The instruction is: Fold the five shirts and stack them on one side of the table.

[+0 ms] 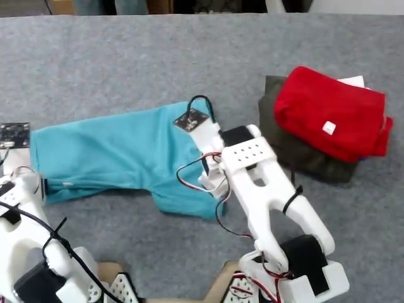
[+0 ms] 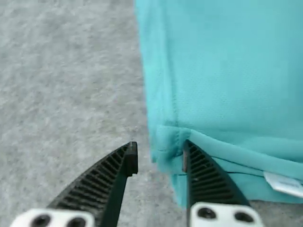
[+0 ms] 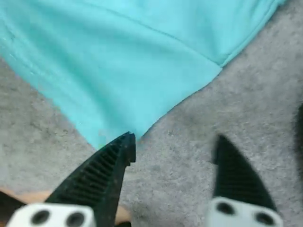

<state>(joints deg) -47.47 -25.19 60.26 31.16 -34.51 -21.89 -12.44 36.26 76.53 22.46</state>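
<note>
A teal shirt point(image 1: 120, 154) lies partly folded across the middle and left of the grey table. In the left wrist view my left gripper point(image 2: 158, 156) is open low at the shirt's hem corner point(image 2: 165, 142), one finger point(image 2: 196, 168) on the fabric and the other on the table. My right gripper point(image 3: 174, 144) is also open, over bare table just off a corner of the teal shirt point(image 3: 118, 52). In the high view the right arm point(image 1: 252, 158) is at the shirt's right edge and the left arm point(image 1: 19, 196) at its left end.
At the right of the table a folded red shirt point(image 1: 328, 110) sits on a folded dark olive shirt point(image 1: 297, 154), with a white edge point(image 1: 353, 81) under them. Grey table point(image 1: 126, 69) lies open behind the teal shirt.
</note>
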